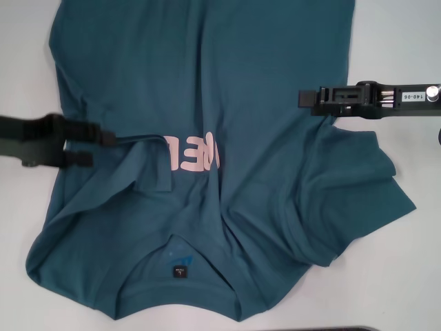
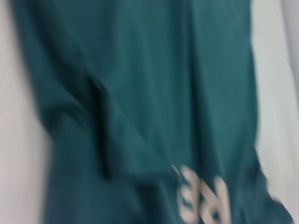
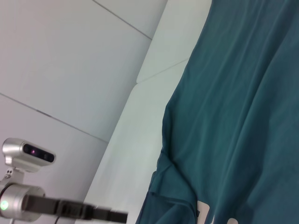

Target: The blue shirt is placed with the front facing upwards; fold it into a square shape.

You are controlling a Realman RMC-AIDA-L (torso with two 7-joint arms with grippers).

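Note:
The blue shirt [image 1: 227, 76] lies front up on the white table [image 1: 406, 41], with its ribbed collar [image 1: 148, 293] and small dark neck label [image 1: 179, 271] nearest me. Pale pink lettering [image 1: 196, 153] shows mid-chest, partly covered by a fold. The left sleeve side is folded inward in a ridge [image 1: 138, 148]. My left gripper [image 1: 103, 148] sits at that ridge's outer end, its fingers apart. My right gripper [image 1: 303, 98] hovers over the shirt's right edge, above the bunched right sleeve [image 1: 358, 200]. The left wrist view shows the shirt [image 2: 154, 84] and its lettering [image 2: 201, 200] close up.
Bare white table [image 1: 27, 41] flanks the shirt on both sides. A dark strip [image 1: 351, 329] sits at the near table edge. The right wrist view shows the shirt [image 3: 243, 116], the table [image 3: 135, 154], grey wall panels [image 3: 60, 60] and the left arm [image 3: 70, 209].

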